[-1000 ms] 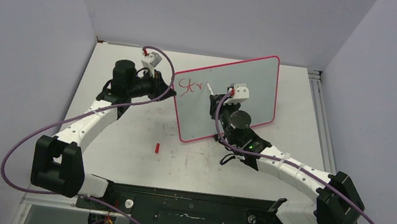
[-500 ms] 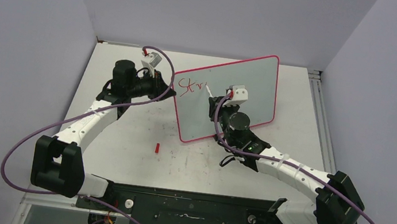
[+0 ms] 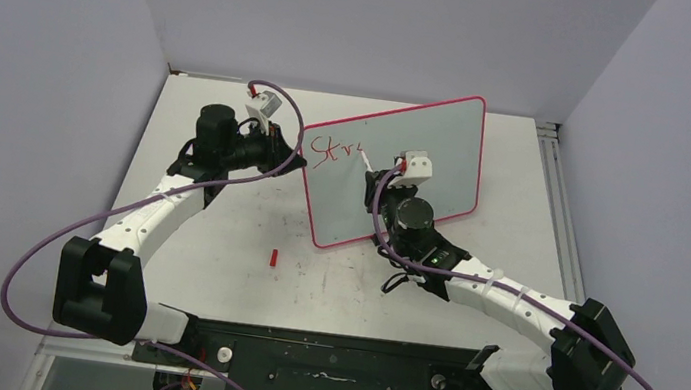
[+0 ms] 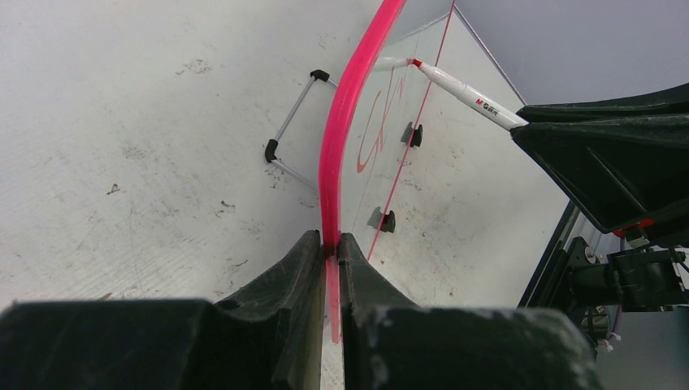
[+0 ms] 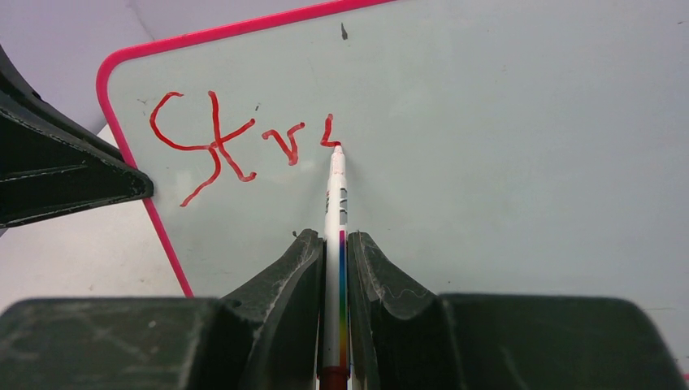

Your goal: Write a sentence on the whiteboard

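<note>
- Whiteboard (image 3: 449, 143): a white panel with a thin pink-red rim and rounded corners, standing upright on its long edge at the far middle of the bench (image 3: 216, 228), turned at an angle to the arms
- Sentence (image 5: 219, 146): thin red handwriting at the board's upper left corner, reading "Str" followed by one short hooked stroke; the rest of the board face is blank
- Left jaws: closed tight on the board's left edge, the pink rim (image 4: 340, 162) pinched between the two black pads
- Right jaws: closed on a white marker (image 5: 335, 203), which runs straight out between the pads; its tip touches the board at the lower end of the hooked stroke
- Marker labelling: a rainbow stripe runs along the barrel in the right wrist view; in the left wrist view the barrel (image 4: 471, 97) carries a red "M" and small grey print too fine to read
- Small red cap (image 3: 273, 257): lies alone on the scuffed bench, well apart from the board's near corner
- Wire stand (image 4: 291, 120): a thin loop with black ends on the bench, behind the board
</note>
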